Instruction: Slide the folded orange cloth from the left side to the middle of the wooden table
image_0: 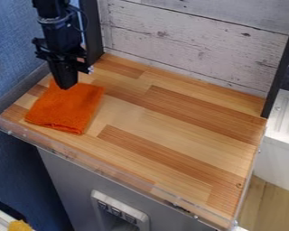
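"Start with the largest item."
"Wooden work surface (183, 131), light and darker strips, seen from above at a slant. Behind it stands a whitewashed plank panel (201, 49)."
"Surroundings?"
"Blue backing (14, 49) at the left; grey front (68, 180) below the surface; a white unit (277, 167) at the right, with ribs on top."
"The arm?"
"Black arm (53, 22), entering at the upper left and hanging down over the surface's left end."
"Next in size."
"Orange cloth (65, 110), folded into a rough square, lying flat on the left end of the surface, near the front edge."
"Lower fittings?"
"White-framed fixture (119, 202), set in the grey front."
"And the gripper?"
"Black gripper (67, 86), pointing down at the cloth's far edge, its tip overlapping the cloth in this view. Contact cannot be confirmed."
"Spread or closed?"
"I cannot tell from this angle."
"Smallest item?"
"Yellow object (19, 225), partly visible at the lower left, beneath the level of the work surface."
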Robot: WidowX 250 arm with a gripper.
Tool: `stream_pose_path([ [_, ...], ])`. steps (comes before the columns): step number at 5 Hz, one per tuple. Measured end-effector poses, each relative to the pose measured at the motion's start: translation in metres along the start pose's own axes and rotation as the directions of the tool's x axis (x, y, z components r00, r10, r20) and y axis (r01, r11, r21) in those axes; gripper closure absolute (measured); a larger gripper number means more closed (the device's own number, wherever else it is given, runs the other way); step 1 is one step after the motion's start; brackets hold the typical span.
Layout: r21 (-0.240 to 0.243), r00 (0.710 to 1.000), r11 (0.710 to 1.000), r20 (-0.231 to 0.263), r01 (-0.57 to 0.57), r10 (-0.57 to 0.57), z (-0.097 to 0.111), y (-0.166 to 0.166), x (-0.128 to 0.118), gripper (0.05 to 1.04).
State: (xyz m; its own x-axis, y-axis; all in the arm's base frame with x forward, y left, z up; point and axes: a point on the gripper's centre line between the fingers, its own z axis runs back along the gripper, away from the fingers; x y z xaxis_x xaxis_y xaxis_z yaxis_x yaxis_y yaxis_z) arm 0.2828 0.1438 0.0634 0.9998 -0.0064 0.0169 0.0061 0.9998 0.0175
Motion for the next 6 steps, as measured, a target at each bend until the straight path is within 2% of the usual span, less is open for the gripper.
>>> stream_pose_path([
  [3, -0.013, 1.0, 1.0, -0.018, 0.017, -0.018, -0.041, 0.01, -0.002, 1.024],
  [6, -0.016, 1.0, 1.0, -0.016, -0.01, 0.01, -0.052, 0.001, -0.001, 1.024],
])
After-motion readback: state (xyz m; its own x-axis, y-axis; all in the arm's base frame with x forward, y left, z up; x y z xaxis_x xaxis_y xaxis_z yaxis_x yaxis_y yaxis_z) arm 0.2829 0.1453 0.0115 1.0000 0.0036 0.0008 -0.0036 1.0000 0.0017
